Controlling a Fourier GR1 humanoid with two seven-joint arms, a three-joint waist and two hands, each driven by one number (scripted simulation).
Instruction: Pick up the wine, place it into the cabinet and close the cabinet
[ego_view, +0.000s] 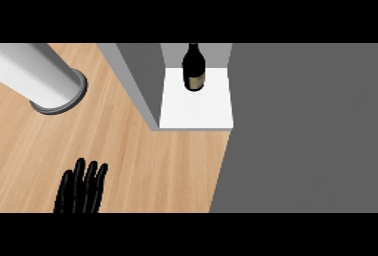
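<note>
wine bottle (194, 70): dark, pale label, upright at the back of the cabinet's white floor, inside the opening.
cabinet (140, 80): open toward the view's lower edge; grey side wall on the left, white floor reaching forward from the wine bottle to the front lip.
left hand (80, 192): at the lower left edge over the tabletop, fingers straight and pointing up, released, holding nothing.
wine bottle relative to left hand: well apart, up and to the right, with wood and the cabinet's side wall between.
tabletop (148, 165): light wood, under the left hand and in front of the cabinet.
grey panel (303, 130): flat and wide, along the cabinet's right side down to the lower edge, covering the tabletop there.
cylinder (40, 75): pale with a grey rim, upper left, apart from the cabinet.
</note>
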